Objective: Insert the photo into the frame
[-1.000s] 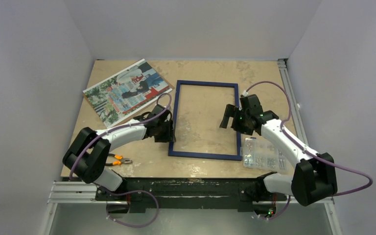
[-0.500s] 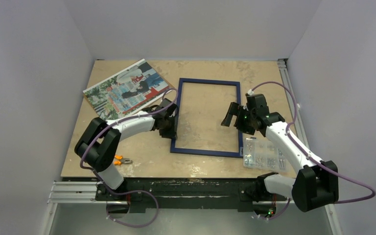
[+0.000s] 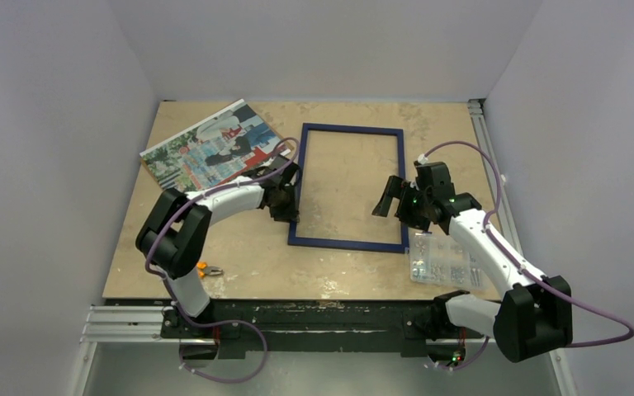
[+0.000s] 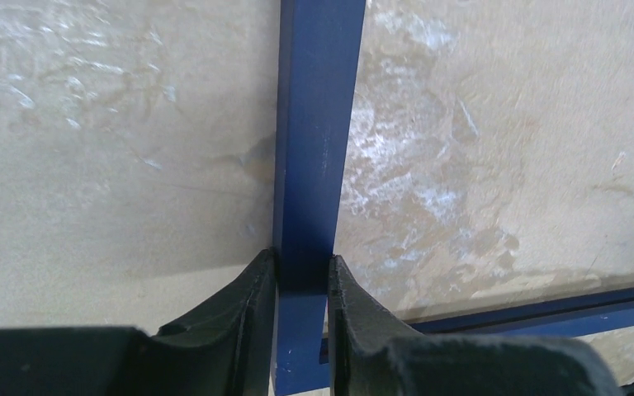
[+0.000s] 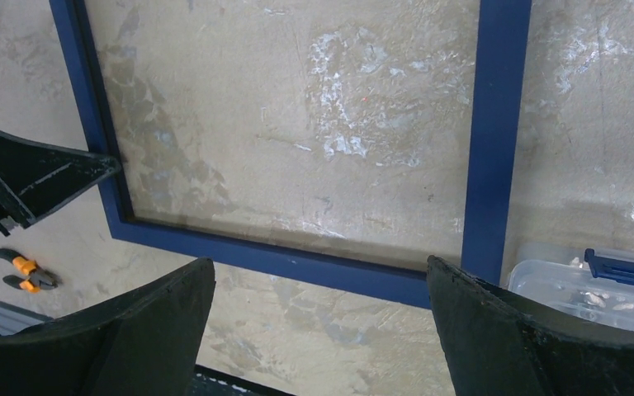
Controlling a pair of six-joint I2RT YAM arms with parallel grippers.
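Inspector: Tan, mottled tabletop (image 3: 338, 276), pale grey walls on three sides. Count the items.

Assessor: One dark blue, thin-railed rectangular picture frame (image 3: 353, 129) lying flat at mid-table, the tabletop showing through its open middle. One large rectangular colour photo (image 3: 210, 153), red, blue, white and green, lying flat and askew at the far left. One pair of orange-handled pliers (image 3: 205, 269) near the left front edge. One clear plastic parts box (image 3: 442, 262) just off the frame's near right corner. Two white-and-black arms.

Inspector: Position of the photo relative to the frame?

Assessor: Outside it. Its right corner lies just beside the frame's left rail; contact cannot be determined.

Inspector: Left gripper (image 3: 290, 200)?

Assessor: Nearly closed, one finger (image 4: 252, 289) on each side of the left rail (image 4: 314, 124), pinching it. The wrist view shows both pads against the blue wood.

Inspector: Right gripper (image 3: 388, 198)?

Assessor: Spread to its widest, nothing between the fingers. It sits over the right part of the frame, inside the right rail. Its wrist view (image 5: 318, 268) looks down on the near rail (image 5: 297, 262) and right rail, with the box's blue latch at the right edge and the pliers (image 5: 21, 268) at the left.

Inspector: Does it touch the frame?

Assessor: No.
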